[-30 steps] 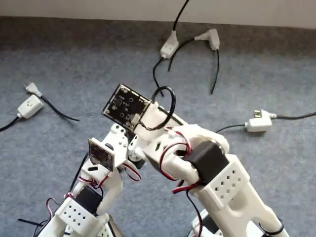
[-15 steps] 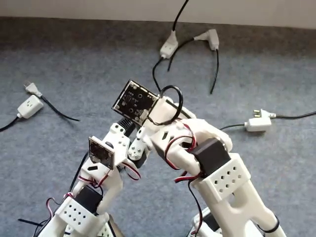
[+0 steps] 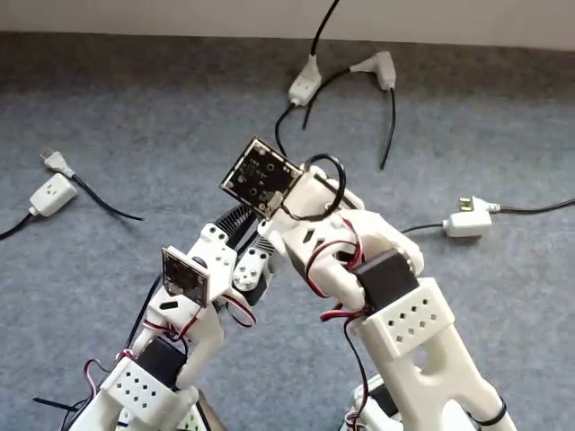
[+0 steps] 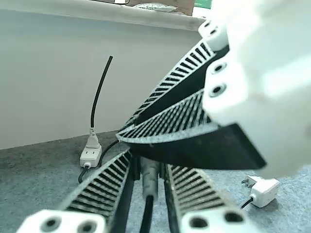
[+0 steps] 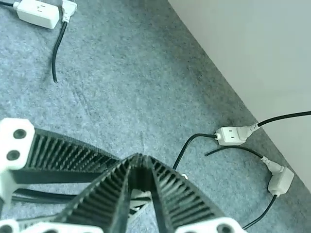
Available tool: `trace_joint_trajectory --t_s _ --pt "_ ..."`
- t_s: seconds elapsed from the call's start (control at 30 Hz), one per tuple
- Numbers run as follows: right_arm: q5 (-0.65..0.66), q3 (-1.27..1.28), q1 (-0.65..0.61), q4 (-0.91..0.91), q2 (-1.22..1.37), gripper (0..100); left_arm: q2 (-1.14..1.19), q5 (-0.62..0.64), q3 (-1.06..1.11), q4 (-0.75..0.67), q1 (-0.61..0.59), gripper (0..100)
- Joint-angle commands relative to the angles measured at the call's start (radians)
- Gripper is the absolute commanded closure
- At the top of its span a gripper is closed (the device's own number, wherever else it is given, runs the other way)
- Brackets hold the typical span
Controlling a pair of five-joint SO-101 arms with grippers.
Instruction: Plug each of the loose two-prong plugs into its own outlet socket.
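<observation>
My left jaws (image 4: 148, 162) are gripping a grey cylindrical plug end on black cord (image 4: 148, 177), likely presenting it for plugging | right jaws (image 5: 140, 162) are pinching shut just beside; contents untellable.

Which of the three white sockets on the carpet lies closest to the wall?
The socket at the far edge, its black cord running up against the wall. The other two lie farther out, one at the left, one at the right.

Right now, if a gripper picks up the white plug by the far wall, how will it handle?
The plug looks small and light, so a nudge probably slides or spins it. Its thin black cords lie curved, ends free: likely floppy.
</observation>
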Motion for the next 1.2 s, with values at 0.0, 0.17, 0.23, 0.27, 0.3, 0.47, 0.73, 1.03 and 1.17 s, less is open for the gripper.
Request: trace_joint_trajectory --t_s 0.0,0.17,0.23,0.27,0.3,0.47,0.73,1.03,1.17 --pt "0.014 0.082 0.081 -0.11 0.012 99.1 -0.019 0.006 0.022 -0.009 -0.005 99" --pt "0.012 0.059 0.113 -0.111 0.004 99.1 -0.019 0.006 0.022 -0.005 -0.004 99" --pt "0.011 0.044 0.131 -0.111 0.001 99.1 -0.019 0.006 0.022 -0.005 -0.001 99" --pt "0.011 0.035 0.142 -0.11 0.001 99.1 -0.019 0.006 0.022 -0.005 -0.001 99" --pt "0.011 0.028 0.151 -0.11 0.001 99.1 -0.019 0.006 0.022 -0.005 -0.001 99" --pt "0.009 -0.045 0.171 -0.061 -0.001 99.1 -0.016 0.006 0.022 -0.005 0.001 99" --pt "0.006 -0.193 0.174 0.076 -0.001 99.1 -0.013 0.006 0.022 -0.005 0.001 99" --pt "0.005 -0.236 0.131 0.076 -0.002 99.1 -0.012 0.006 0.022 -0.003 0.001 99" --pt "0.005 -0.232 0.079 0.073 0.005 99.1 -0.012 0.006 0.022 -0.003 0.001 99"
